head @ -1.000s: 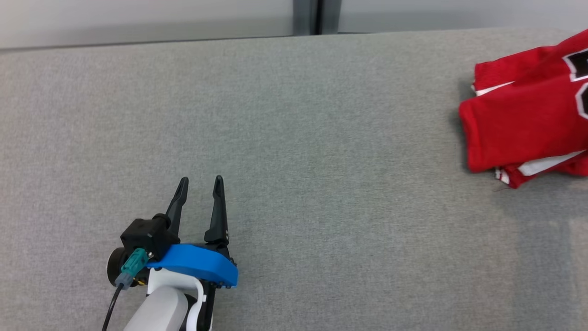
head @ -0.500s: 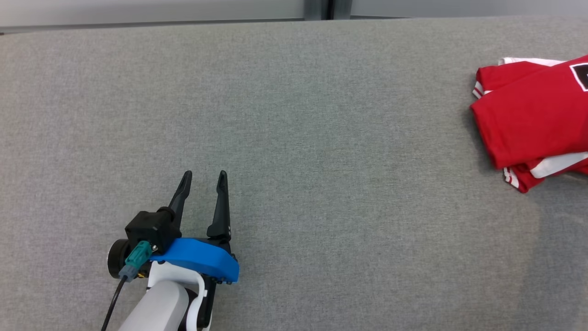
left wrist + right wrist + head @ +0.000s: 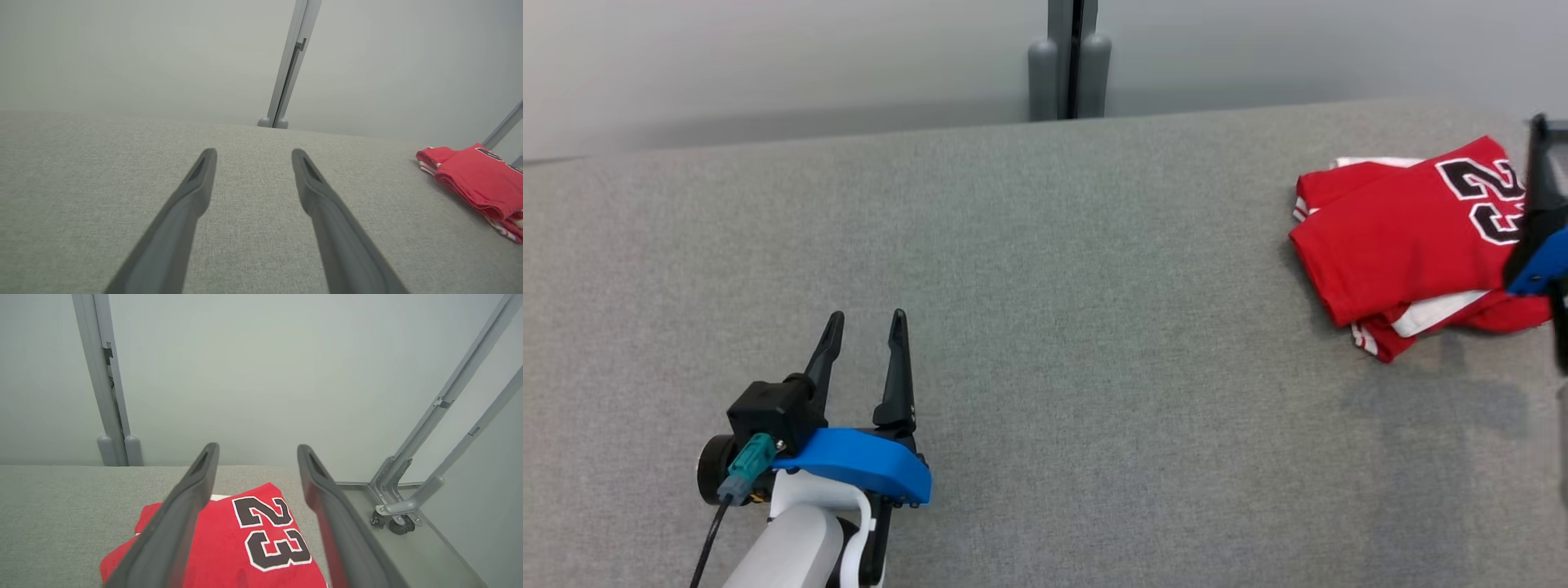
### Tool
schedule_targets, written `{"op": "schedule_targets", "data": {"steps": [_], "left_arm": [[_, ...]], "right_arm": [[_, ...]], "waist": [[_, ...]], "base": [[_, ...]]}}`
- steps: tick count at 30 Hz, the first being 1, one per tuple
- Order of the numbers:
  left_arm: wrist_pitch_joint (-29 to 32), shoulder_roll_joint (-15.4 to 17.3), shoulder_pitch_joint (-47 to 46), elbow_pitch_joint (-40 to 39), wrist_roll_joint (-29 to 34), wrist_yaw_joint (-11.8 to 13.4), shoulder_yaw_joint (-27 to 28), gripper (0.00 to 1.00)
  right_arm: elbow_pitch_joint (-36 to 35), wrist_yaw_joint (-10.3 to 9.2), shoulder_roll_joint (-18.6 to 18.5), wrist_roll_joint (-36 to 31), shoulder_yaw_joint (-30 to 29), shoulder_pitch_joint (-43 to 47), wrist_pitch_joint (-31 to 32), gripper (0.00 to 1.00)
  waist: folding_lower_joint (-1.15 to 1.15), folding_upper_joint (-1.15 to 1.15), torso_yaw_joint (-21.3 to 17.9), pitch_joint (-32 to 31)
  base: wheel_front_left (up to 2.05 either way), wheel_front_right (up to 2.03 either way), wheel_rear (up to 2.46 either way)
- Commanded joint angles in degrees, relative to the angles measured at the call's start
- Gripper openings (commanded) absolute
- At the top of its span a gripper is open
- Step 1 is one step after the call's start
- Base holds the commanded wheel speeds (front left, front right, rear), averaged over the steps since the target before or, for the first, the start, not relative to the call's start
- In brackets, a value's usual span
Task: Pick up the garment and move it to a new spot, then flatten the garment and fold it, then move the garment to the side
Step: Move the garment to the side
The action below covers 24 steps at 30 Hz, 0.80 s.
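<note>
The folded red garment [image 3: 1405,245] lies at the far right of the grey surface [image 3: 1094,327]. It looks light and limp, so a pinch through every layer at a folded edge should suit. The right pincer [image 3: 257,449] hovers spread above it. The left pincer [image 3: 866,318], also spread, is well apart.

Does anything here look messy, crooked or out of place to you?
Only mildly: the folded red jersey lies slightly askew near the right end of the grey surface, white trim poking out under its lower edge. The left hand and right hand are open, holding nothing.
</note>
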Motion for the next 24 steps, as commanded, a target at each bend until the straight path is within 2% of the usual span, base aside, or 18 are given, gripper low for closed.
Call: {"op": "schedule_targets", "data": {"steps": [1,8,15,24], "left_arm": [[-0.4,0.0,0.1,0.2,-0.2,0.3,0.5,1.0],[-1.6,0.4,1.3,2.6,-0.8,1.1,2.9,1.0],[-2.1,1.2,4.1,5.2,-1.7,-0.4,4.0,1.0],[-2.5,-0.1,7.3,6.5,-2.1,-0.7,5.2,1.0]], "right_arm": [[-0.5,0.01,1.6,0.8,0.4,1.9,-0.9,1.0],[-4.6,0.01,7.9,3.3,3.4,7.9,-4.5,1.0],[-9.4,0.01,12.8,5.8,5.9,16.6,-6.6,1.0],[-15.2,0.01,14.4,9.0,7.3,26.9,-8.5,1.0]], "waist": [[0.01,0.0,-1.0,-1.8],[0.01,0.0,-0.9,-5.8],[0.01,0.0,1.0,-8.1],[0.01,0.0,3.5,-10.1]], "base": [[0.0,0.0,0.0],[0.0,0.0,0.0],[0.0,0.0,0.0],[0.0,0.0,0.0]]}}
